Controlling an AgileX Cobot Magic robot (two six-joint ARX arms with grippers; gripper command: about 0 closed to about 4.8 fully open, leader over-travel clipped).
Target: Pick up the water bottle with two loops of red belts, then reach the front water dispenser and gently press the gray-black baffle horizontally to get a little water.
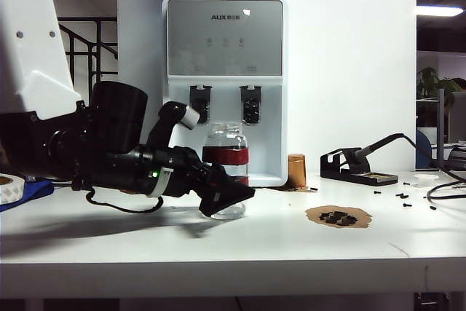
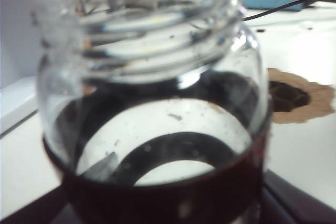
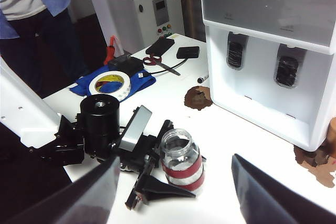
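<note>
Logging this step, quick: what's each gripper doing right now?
Left gripper: jaws around the clear glass red-banded water bottle on the table, grip cannot be told.
Right gripper: open, empty, held above the table.

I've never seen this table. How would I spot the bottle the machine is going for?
Find the white AUX water dispenser with the blue jug on top. Just in front of its base stands a clear glass water bottle with a wide threaded neck, the left end effector set around its lower part. Its dark red bands set it apart from the small brown cylinder to its right.
</note>
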